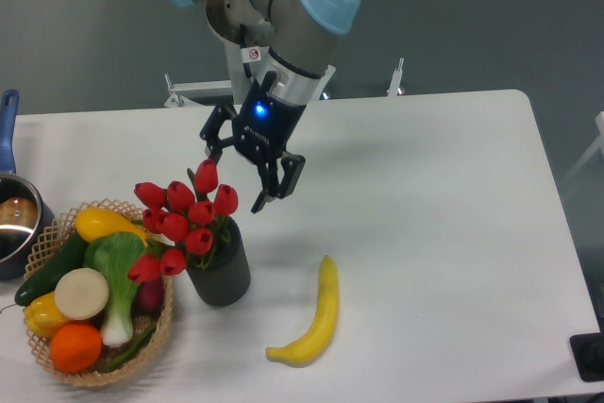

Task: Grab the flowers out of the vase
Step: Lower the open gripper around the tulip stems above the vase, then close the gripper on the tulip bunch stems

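Observation:
The flowers [181, 219], a bunch of red tulip buds with green leaves, stand in the dark grey ribbed vase [220, 276] at the table's front left. They spread wider than the vase and lean left over the basket. My gripper [234, 176] hangs just above and behind the bunch, tilted, its two black fingers spread. One fingertip [258, 203] is right of the top buds, the other [209, 151] is at the back left. It is open and holds nothing.
A wicker basket [151, 346] with bok choy, cucumber, orange and other produce stands just left of the vase. A steel pot [17, 224] with a blue handle sits at the left edge. A yellow banana [316, 316] lies right of the vase.

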Robot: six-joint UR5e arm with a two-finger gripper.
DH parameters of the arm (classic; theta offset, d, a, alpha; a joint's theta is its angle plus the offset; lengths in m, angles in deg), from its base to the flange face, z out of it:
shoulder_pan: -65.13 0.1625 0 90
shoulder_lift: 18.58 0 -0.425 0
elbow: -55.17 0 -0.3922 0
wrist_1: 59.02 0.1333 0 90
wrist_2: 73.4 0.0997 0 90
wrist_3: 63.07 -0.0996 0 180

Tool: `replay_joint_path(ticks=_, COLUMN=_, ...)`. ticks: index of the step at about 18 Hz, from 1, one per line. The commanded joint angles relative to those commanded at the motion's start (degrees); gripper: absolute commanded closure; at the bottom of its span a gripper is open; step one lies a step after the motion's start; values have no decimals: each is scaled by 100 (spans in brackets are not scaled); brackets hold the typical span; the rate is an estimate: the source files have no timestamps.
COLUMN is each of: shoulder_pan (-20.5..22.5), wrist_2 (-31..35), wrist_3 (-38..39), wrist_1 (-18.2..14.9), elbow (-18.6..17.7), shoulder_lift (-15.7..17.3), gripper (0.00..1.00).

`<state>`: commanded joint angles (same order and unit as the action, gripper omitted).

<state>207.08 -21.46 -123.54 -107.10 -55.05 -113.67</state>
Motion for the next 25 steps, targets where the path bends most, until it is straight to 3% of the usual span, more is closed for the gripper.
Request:
replay_joint_path(ticks=16, shoulder_pan=-308, wrist_2=-44, wrist_3=17, wrist_1=518, elbow=18, shoulder_lift=-404, gripper=0)
replay_joint_path(ticks=25, shoulder_pan=-475, wrist_2=-272, wrist_3=404, wrist_1=545, elbow=114, shoulder_lift=-545, gripper=0)
